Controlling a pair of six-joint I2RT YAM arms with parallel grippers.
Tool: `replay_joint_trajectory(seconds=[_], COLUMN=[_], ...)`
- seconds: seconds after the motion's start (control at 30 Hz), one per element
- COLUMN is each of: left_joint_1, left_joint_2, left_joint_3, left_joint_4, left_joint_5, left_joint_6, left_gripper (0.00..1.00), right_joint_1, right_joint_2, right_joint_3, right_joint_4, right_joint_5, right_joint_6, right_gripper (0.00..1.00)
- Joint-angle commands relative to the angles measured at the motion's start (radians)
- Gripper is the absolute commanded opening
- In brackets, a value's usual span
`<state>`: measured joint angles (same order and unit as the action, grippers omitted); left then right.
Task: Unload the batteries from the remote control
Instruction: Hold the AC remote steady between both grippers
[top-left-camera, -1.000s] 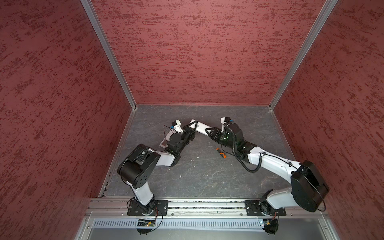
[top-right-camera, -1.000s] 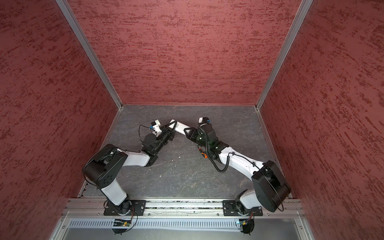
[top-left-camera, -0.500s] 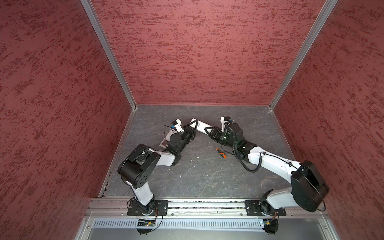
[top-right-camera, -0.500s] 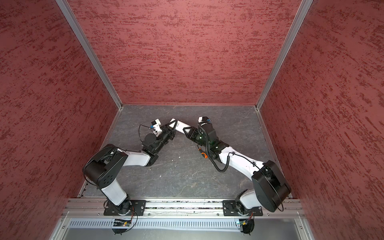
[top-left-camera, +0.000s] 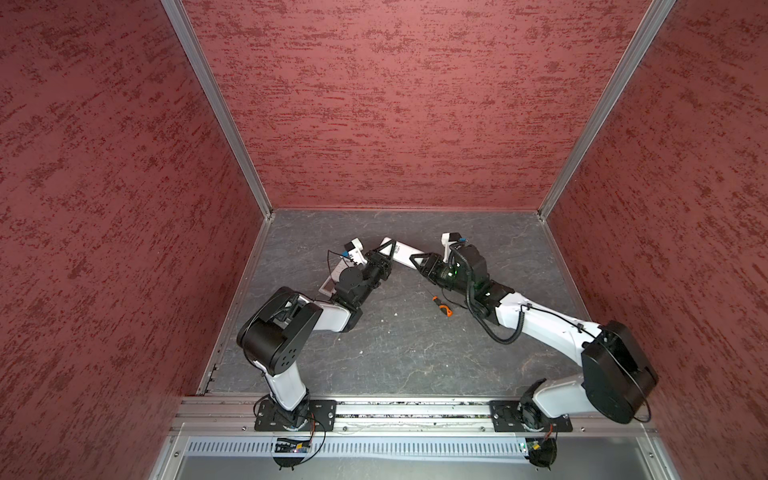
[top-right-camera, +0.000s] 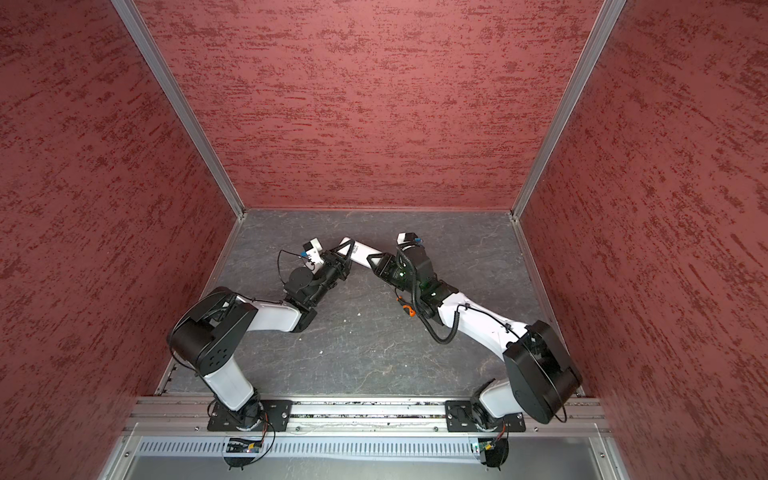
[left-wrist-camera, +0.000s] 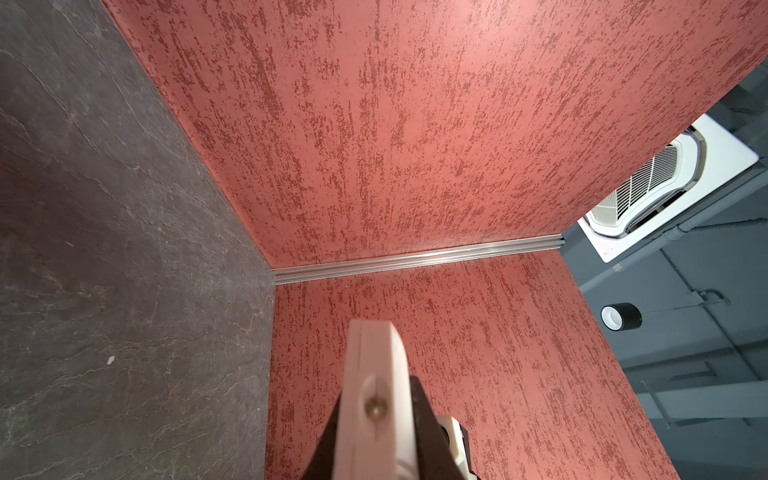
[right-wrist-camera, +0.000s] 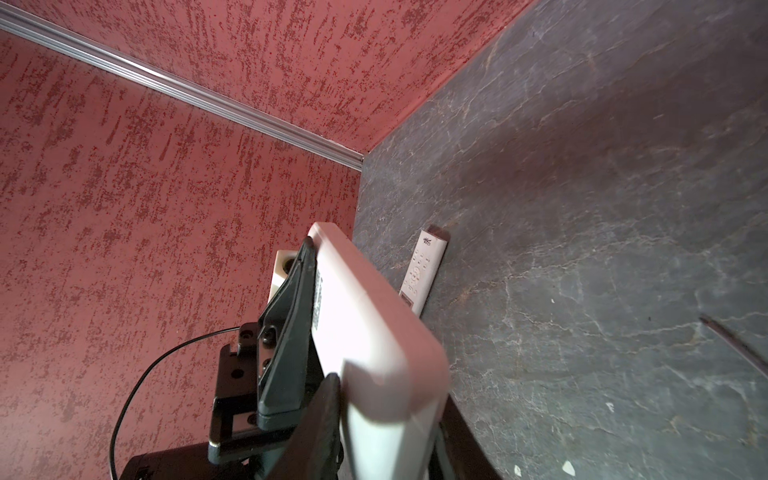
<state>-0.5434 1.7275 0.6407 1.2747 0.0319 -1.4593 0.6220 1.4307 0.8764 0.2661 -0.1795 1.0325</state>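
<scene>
A white remote control (top-left-camera: 409, 252) (top-right-camera: 360, 250) hangs above the table between both grippers in both top views. My left gripper (top-left-camera: 384, 254) (left-wrist-camera: 376, 395) is shut on one end of it; the left wrist view shows it edge-on with a small brass contact. My right gripper (top-left-camera: 420, 262) (right-wrist-camera: 390, 395) is closed round the other end, a black finger (right-wrist-camera: 328, 415) pressed to each side. The right wrist view also shows the left arm's finger (right-wrist-camera: 291, 328) flat against the remote control (right-wrist-camera: 365, 332). No batteries show in any view.
A second white remote (right-wrist-camera: 424, 270) (top-left-camera: 332, 282) lies button side up on the slate table, partly under the left arm. An orange-and-black screwdriver (top-left-camera: 441, 305) (top-right-camera: 405, 307) lies beside the right arm. Red walls close in three sides. Small white specks (top-left-camera: 395, 313) dot the table.
The right gripper's jaws have come in against the remote control's end. Both arms and the remote stay almost where they were.
</scene>
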Motion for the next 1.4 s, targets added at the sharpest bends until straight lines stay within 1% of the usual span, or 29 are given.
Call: replay_joint_trajectory(seconds=[0.0,0.3,0.47,0.6,0.93,1.03,1.13,1.2,1.37], left_joint_1=[0.011,0.022,0.012,0.007,0.0,0.0,0.004,0.009,0.032], left_joint_2=[-0.054,-0.1,-0.104,-0.101,-0.096,-0.095,-0.097,-0.103,-0.124], left_joint_3=[0.001,-0.002,-0.003,-0.004,0.013,0.013,0.01,0.006,0.001], left_joint_4=[0.02,-0.031,-0.032,-0.025,-0.038,-0.04,-0.039,-0.038,-0.039], left_joint_5=[0.028,0.049,0.044,0.034,0.049,0.051,0.05,0.052,0.062], left_joint_6=[0.013,0.013,0.022,0.025,0.033,0.033,0.035,0.035,0.046], left_gripper=[0.0,0.0,0.0,0.0,0.0,0.0,0.0,0.0,0.0], right_joint_1=[-0.013,-0.017,-0.018,-0.018,-0.018,-0.018,-0.018,-0.018,-0.018], right_joint_2=[-0.022,-0.036,-0.02,-0.003,0.056,0.067,0.077,0.073,0.06], right_joint_3=[-0.012,-0.031,-0.014,0.01,0.053,0.061,0.057,0.043,0.007], right_joint_4=[-0.067,-0.085,-0.091,-0.094,-0.091,-0.093,-0.091,-0.086,-0.067], right_joint_5=[0.038,0.039,0.031,0.028,-0.001,-0.011,-0.021,-0.02,-0.036], right_joint_6=[-0.005,-0.016,-0.022,-0.027,-0.032,-0.033,-0.026,-0.016,0.003], right_gripper=[0.32,0.33,0.43,0.48,0.48,0.45,0.36,0.33,0.3])
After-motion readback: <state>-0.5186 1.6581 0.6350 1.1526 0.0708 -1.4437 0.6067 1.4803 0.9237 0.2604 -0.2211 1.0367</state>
